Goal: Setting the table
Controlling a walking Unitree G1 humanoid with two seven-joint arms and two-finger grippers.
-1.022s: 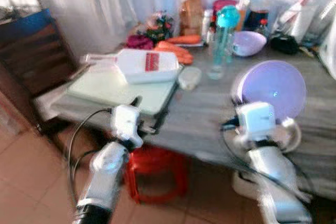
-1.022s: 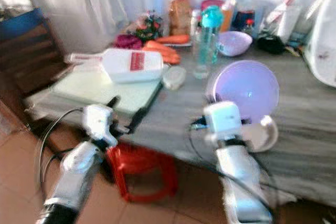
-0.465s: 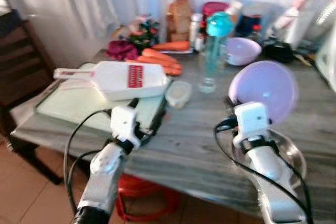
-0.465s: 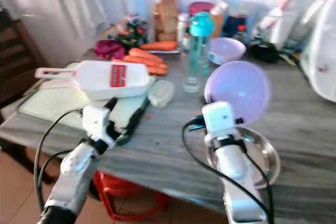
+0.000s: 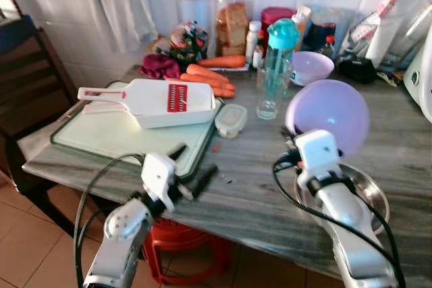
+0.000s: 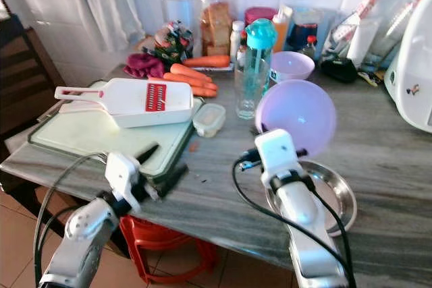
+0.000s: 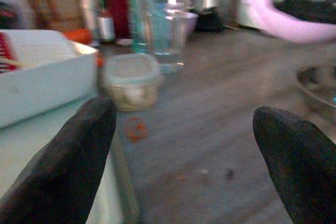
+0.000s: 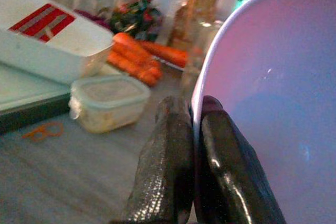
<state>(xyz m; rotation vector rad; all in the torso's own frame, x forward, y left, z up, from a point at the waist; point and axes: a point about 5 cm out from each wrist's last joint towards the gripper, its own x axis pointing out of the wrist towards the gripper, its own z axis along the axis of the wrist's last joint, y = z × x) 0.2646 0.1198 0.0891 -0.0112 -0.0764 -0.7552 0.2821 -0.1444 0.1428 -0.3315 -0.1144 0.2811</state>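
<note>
Glossy plastic bowl (image 5: 329, 114); shiny metal dish (image 5: 372, 197).

Lilac bowl (image 5: 332, 114) tilted on edge above steel plate (image 5: 373, 197).

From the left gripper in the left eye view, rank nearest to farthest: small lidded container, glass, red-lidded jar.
From the left gripper, at the table's near edge:
1. Small lidded container, just beyond the cutting board's corner.
2. Glass, farther back, mid-table.
3. Red-lidded jar, against the tiled wall.
</note>
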